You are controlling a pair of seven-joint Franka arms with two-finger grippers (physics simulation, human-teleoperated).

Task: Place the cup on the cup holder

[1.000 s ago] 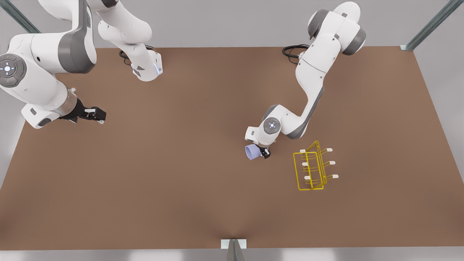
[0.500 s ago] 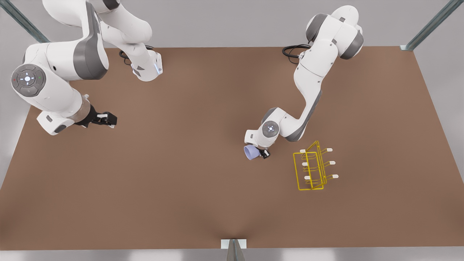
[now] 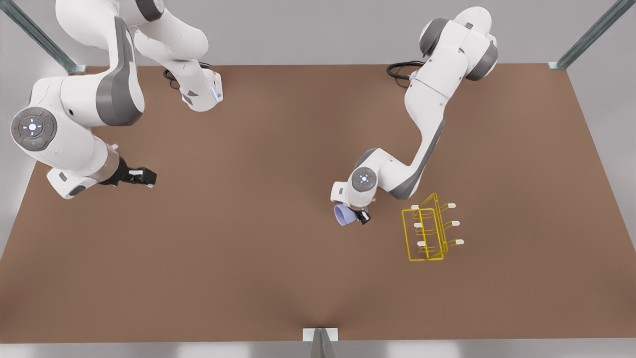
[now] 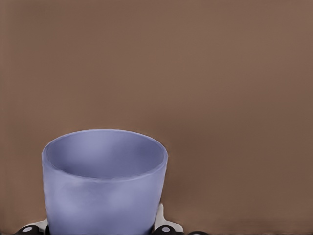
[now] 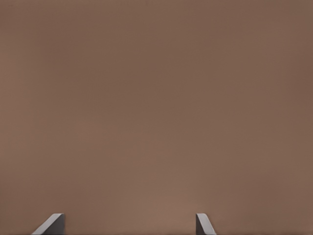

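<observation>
Left gripper (image 3: 358,216): your jaws clamp the small lavender-blue tapered cup (image 3: 343,215), beside the yellow wire-frame cup holder (image 3: 428,229).
Right gripper (image 3: 144,177): your jaws spread, waiting above the brown bench (image 3: 248,248).

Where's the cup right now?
In the front view, the cup sits mid-table in the left gripper, just left of the yellow cup holder.

Simulated robot lab: bare brown table (image 3: 248,278), metal frame struts (image 3: 591,35)
</observation>
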